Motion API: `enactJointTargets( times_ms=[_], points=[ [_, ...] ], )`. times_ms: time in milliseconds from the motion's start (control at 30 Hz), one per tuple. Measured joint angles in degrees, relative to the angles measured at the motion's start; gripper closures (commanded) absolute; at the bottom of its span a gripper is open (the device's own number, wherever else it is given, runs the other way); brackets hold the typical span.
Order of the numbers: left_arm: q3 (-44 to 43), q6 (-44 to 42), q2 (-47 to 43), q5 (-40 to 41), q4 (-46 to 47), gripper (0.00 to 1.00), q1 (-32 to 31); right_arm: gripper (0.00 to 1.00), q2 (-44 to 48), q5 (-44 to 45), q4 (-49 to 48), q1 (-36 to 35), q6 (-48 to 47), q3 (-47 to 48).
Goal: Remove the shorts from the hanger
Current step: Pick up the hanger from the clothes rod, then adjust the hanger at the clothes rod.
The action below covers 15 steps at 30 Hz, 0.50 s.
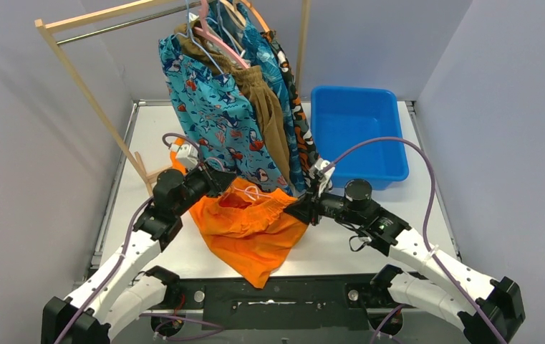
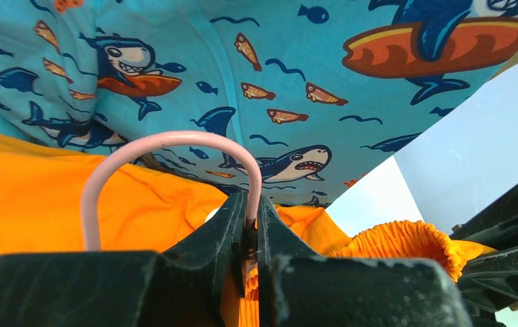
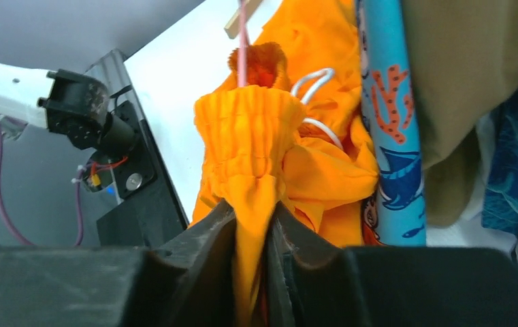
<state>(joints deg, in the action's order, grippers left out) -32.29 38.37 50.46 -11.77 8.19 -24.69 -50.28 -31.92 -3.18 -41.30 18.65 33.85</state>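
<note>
White tabletop (image 1: 369,240) is seen beneath the orange shorts (image 1: 251,233). Their pink hanger (image 2: 167,139) is pinched tight by the left gripper (image 2: 251,228), seemingly as an anchor; the waistband (image 3: 246,129) is clamped by the right gripper (image 3: 252,231), likely for pulling free

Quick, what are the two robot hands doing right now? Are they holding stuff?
The left gripper: closed on the pink hanger.
The right gripper: closed on the orange shorts.

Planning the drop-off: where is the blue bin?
Top view: the blue bin sits far right on the table, beside the hanging shorts.
</note>
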Motion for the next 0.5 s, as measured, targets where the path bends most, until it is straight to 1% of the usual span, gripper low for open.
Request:
enactJointTargets(
  times_ms=[33,67,100,167,233,333,400,467,500],
  points=[
    [-0.24,-0.13,-0.74,0.50,-1.11,1.00,0.04,0.53,-0.15,1.07,1.25,0.00,0.07,0.74],
    [-0.63,-0.33,-1.81,1.33,-2.71,1.00,0.04,0.45,-0.35,2.47,2.97,-0.07,0.33,1.88],
    [-1.25,-0.52,-3.06,2.43,-4.81,1.00,0.04,0.39,-0.55,4.17,4.92,-0.07,0.72,3.15],
    [-3.91,-1.49,-5.03,4.35,-9.99,1.00,0.04,0.30,-0.96,8.31,9.55,-0.09,1.70,6.60],
    [-9.97,-3.28,-5.44,6.03,-16.65,1.00,0.04,0.28,-1.05,11.87,12.81,-0.09,2.45,10.05],
    [-23.52,-5.84,-2.99,7.87,-24.94,1.00,0.04,0.23,0.17,15.10,14.40,-0.09,4.50,14.69],
    [-34.03,-6.67,0.02,8.26,-28.39,1.00,0.02,0.23,2.67,15.78,13.33,-0.09,5.77,15.56],
    [-44.11,-6.93,3.65,8.15,-30.40,1.00,-0.31,0.26,5.66,15.89,12.39,-0.11,6.38,15.45],
    [-45.86,-6.93,4.33,8.09,-30.47,1.00,-0.72,0.27,7.13,16.09,11.89,-0.11,6.58,15.41]
  ],
)
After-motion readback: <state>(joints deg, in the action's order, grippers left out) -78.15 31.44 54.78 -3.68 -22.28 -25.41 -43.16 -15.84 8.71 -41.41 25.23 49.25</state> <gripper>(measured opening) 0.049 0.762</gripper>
